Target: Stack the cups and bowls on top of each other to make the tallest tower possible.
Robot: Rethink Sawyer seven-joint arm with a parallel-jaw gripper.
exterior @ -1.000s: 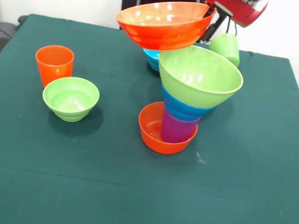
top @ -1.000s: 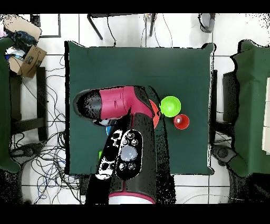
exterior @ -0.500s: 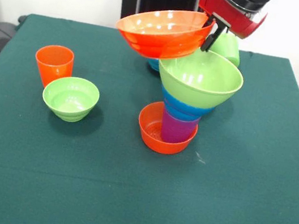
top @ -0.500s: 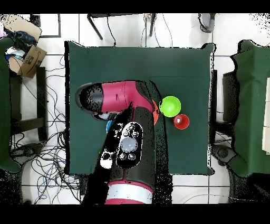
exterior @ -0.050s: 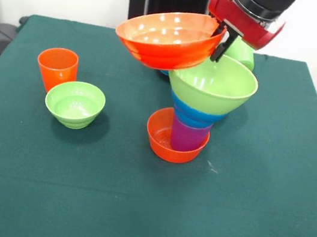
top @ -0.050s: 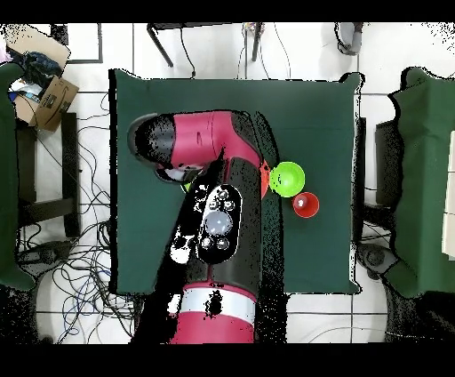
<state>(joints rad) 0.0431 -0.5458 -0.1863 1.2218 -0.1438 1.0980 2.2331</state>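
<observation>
1. One large orange bowl is gripped by its rim in the closed gripper and held tilted above the tower.
2. The tower is seen standing in a small orange bowl at mid-table.
3. An orange cup and a small green bowl are seen apart, close together.

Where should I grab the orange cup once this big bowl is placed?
Judging from the front view, take the orange cup by its rim, coming straight down from above. It stands upright with its mouth open, and its tapered sides are widest at the top. Pinch the rim wall on the side away from the small green bowl, which sits close beside it.
</observation>
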